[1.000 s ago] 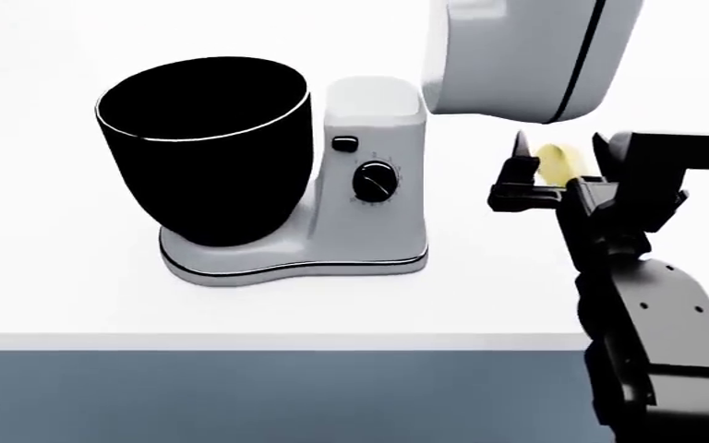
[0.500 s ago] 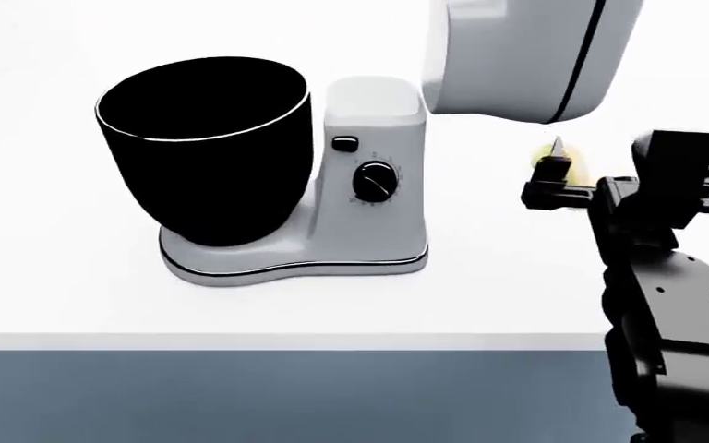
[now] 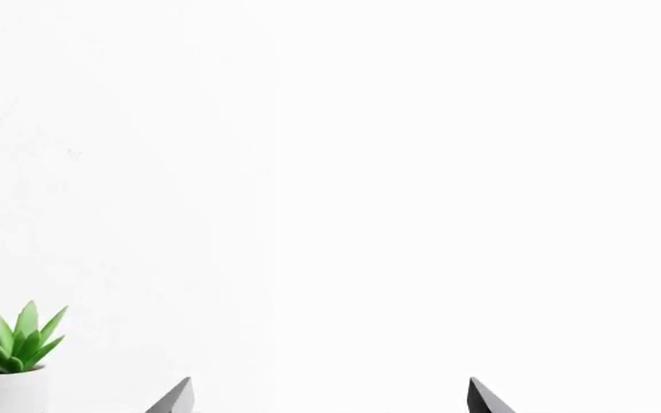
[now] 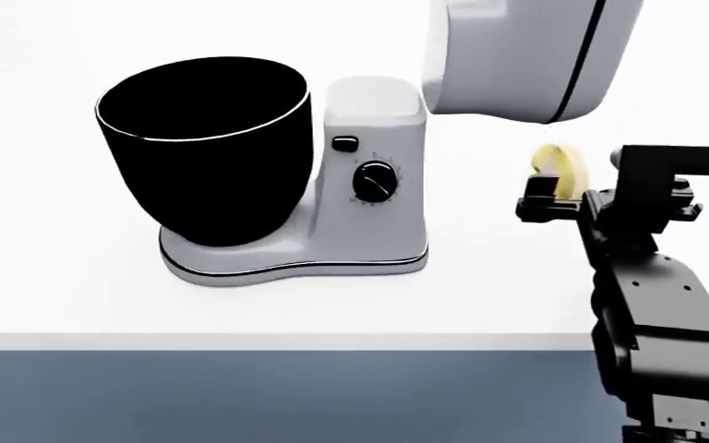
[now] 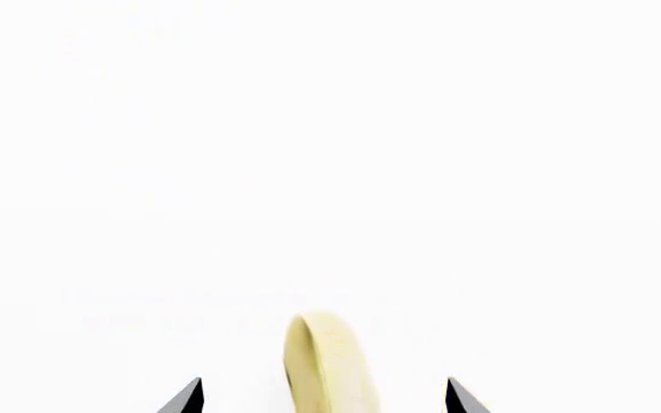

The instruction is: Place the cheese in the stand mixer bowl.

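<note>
A glossy black stand mixer bowl (image 4: 204, 148) sat on the base of a light grey mixer (image 4: 367, 175) on a white table (image 4: 59, 295). To the mixer's right, well apart from the bowl, the right gripper (image 4: 582, 189) had its jaws spread, with the pale yellow cheese (image 4: 560, 168) standing on edge beyond them. In the right wrist view, the cheese (image 5: 328, 361) touched neither fingertip. The left gripper (image 3: 328, 397) had its jaws spread with nothing between them, near a small potted plant (image 3: 15, 357).
</note>
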### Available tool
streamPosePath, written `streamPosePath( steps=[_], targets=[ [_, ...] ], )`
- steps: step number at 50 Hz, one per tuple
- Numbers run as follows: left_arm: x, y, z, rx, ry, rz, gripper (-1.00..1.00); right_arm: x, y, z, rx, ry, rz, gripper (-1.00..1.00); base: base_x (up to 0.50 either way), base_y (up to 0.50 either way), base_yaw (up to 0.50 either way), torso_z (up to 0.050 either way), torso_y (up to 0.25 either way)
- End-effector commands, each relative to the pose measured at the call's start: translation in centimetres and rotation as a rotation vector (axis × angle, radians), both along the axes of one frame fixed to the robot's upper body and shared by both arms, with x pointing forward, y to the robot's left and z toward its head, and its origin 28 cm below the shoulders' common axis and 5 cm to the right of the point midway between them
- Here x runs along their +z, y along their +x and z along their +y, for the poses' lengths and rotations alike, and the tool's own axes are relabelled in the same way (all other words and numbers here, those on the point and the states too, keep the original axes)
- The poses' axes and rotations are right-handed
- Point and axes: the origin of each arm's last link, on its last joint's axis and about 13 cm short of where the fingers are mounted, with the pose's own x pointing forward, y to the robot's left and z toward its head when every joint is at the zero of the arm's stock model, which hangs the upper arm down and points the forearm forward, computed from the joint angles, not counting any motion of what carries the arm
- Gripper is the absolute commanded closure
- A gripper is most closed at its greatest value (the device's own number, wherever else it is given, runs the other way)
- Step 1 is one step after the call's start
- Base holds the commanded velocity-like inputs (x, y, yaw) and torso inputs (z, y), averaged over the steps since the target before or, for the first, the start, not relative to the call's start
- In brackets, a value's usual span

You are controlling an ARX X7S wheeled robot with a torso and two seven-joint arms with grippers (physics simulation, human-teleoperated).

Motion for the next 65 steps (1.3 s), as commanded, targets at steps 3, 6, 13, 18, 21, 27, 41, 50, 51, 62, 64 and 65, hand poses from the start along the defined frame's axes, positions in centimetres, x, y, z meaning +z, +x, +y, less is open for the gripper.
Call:
streamPosePath(
  steps=[3, 6, 13, 18, 21, 27, 41, 50, 51, 62, 64, 65],
  targets=[
    [-0.1, 0.1, 0.0, 0.001, -0.004, 0.006, -1.0, -1.0, 1.8, -0.3, -0.011, -0.004, 0.035, -1.0, 0.0, 0.0, 0.0, 0.0, 0.0],
    [-0.1, 0.1, 0.1, 0.002, -0.005, 0.007, -1.0, -1.1, 2.1, -0.3, -0.009, -0.006, 0.038, -1.0, 0.0, 0.0, 0.0, 0.0, 0.0],
    [-0.1, 0.1, 0.1, 0.005, -0.006, 0.006, -1.0, -1.1, 2.9, -0.2, -0.009, -0.01, 0.044, -1.0, 0.0, 0.0, 0.0, 0.0, 0.0],
    [-0.2, 0.2, 0.1, 0.006, -0.006, 0.008, -1.0, -1.5, 3.2, -0.3, -0.016, -0.01, 0.055, -1.0, 0.0, 0.0, 0.0, 0.0, 0.0],
    [-0.2, 0.1, 0.1, 0.005, -0.007, 0.007, -1.0, -1.7, 3.4, -0.5, -0.024, -0.005, 0.065, -1.0, 0.0, 0.0, 0.0, 0.0, 0.0],
    [-0.1, 0.2, 0.1, 0.003, -0.005, 0.008, -1.0, -2.1, 3.6, -0.7, -0.035, 0.006, 0.081, -1.0, 0.0, 0.0, 0.0, 0.0, 0.0],
    [-0.2, 0.3, 0.1, 0.004, -0.008, 0.01, -1.0, -3.7, 5.0, -1.4, -0.056, 0.01, 0.112, -1.0, 0.0, 0.0, 0.0, 0.0, 0.0],
    [-0.3, 0.3, 0.2, 0.008, -0.011, 0.012, -1.0, -4.0, 6.0, -1.8, -0.083, 0.005, 0.119, -1.0, 0.0, 0.0, 0.0, 0.0, 0.0],
    [-0.3, 0.3, 0.2, 0.008, -0.011, 0.014, -1.0, -4.0, 6.0, -1.8, -0.085, 0.004, 0.119, -1.0, 0.0, 0.0, 0.0, 0.0, 0.0],
    [-0.4, 0.4, 0.2, 0.007, -0.012, 0.019, -1.0, -4.5, 5.8, -1.7, -0.074, -0.014, 0.178, -1.0, 0.0, 0.0, 0.0, 0.0, 0.0],
    [-0.4, 0.4, 0.2, 0.006, -0.012, 0.019, -1.0, -4.3, 5.9, -1.7, -0.071, -0.014, 0.166, 1.0, 0.0, 0.0, 0.0, 0.0, 0.0],
    [-0.4, 0.4, 0.2, 0.005, -0.011, 0.019, -1.0, -4.2, 5.9, -1.7, -0.076, -0.014, 0.16, 1.0, 0.0, 0.0, 0.0, 0.0, 0.0]
  ],
)
